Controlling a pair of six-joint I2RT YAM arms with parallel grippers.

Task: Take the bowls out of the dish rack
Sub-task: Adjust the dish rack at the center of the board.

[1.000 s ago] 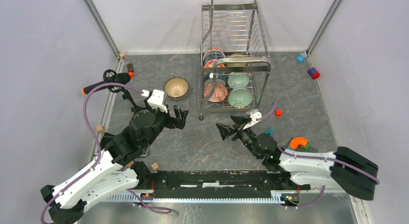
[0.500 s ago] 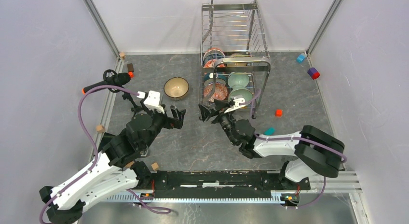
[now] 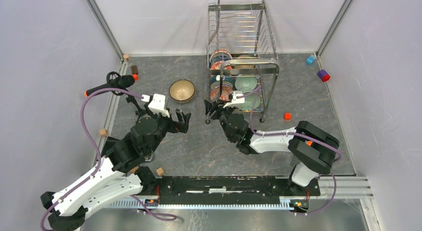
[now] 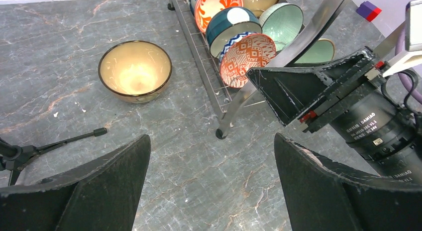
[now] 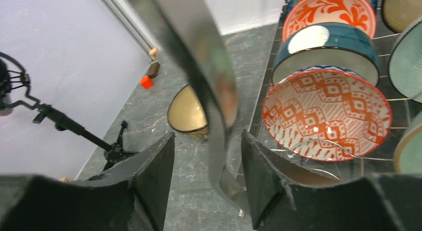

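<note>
The chrome wire dish rack point(image 3: 242, 57) stood at the far middle of the bench point(image 3: 308, 116), its lower tier holding bowls point(image 3: 246, 82) on edge: orange-patterned bowl point(image 5: 326, 114) in front, dark blue bowl point(image 5: 326, 49) behind it, pale green bowls point(image 4: 281, 19) alongside. A tan, dark-rimmed bowl point(image 4: 135, 70) sat upright on the bench left of the rack. The right fingers point(image 5: 144, 181) were apart, straddling the rack's near-left leg point(image 5: 219, 106). The left fingers point(image 4: 99, 191) were wide apart, empty

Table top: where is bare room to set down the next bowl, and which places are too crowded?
Free: the mat left of the dish rack, beyond the tan bowl; also right of the rack, beyond the red cube. Crowded: between the tan bowl and the rack's front leg, where the left gripper and right gripper stand close.
</note>
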